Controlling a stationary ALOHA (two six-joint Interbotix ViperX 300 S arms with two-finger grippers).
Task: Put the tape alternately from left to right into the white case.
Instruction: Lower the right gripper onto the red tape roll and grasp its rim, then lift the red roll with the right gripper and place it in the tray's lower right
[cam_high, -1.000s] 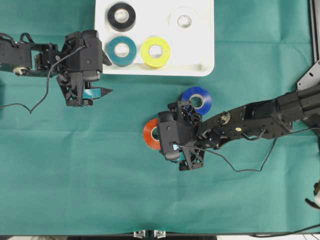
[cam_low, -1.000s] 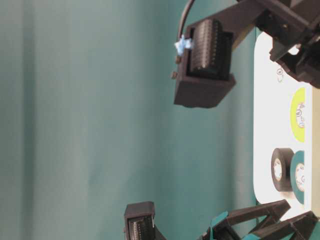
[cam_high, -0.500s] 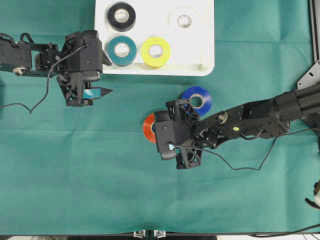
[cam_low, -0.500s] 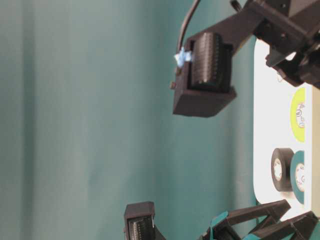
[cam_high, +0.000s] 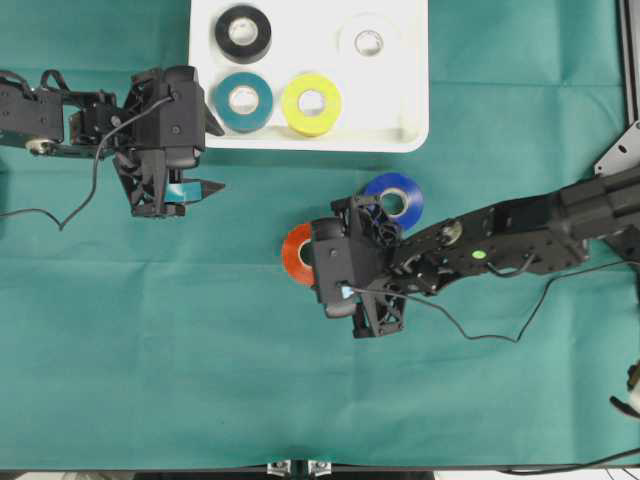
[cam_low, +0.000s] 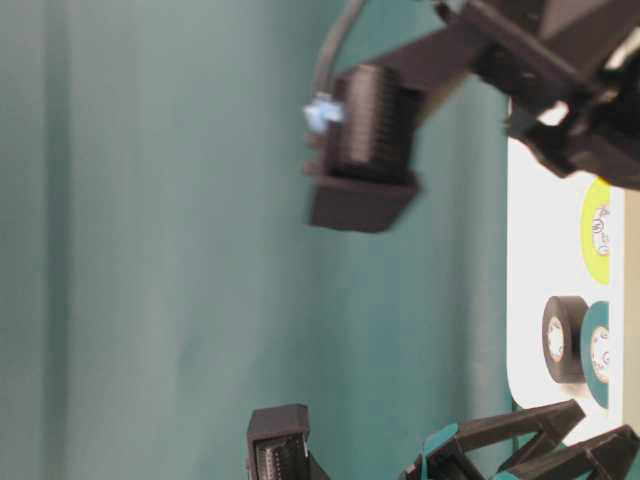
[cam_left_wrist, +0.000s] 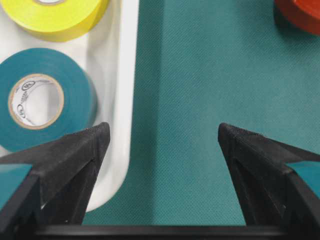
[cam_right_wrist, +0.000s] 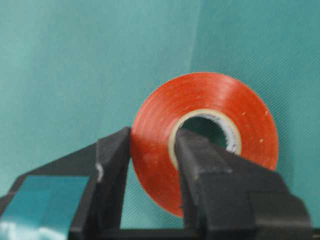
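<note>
The white case (cam_high: 400, 120) holds a black roll (cam_high: 242, 33), a white roll (cam_high: 368, 40), a teal roll (cam_high: 243, 99) and a yellow roll (cam_high: 311, 103). A blue roll (cam_high: 395, 198) lies on the green cloth below the case. My right gripper (cam_right_wrist: 152, 155) is shut on the red-orange roll (cam_right_wrist: 250, 125), with one finger inside the core and one outside. From overhead, that red-orange roll (cam_high: 296, 254) peeks out at the gripper's left. My left gripper (cam_left_wrist: 164, 135) stands open and holds nothing, beside the case's near corner (cam_left_wrist: 122, 100).
Green cloth covers the table. A metal bracket (cam_high: 620, 150) stands at the right edge. A loose cable (cam_high: 480, 335) trails below the right arm. The right arm's black wrist block (cam_low: 365, 150) looks blurred in the table-level view.
My right gripper has shut on the red-orange roll and carried it slightly up and left in the overhead view. The left arm has barely moved.
</note>
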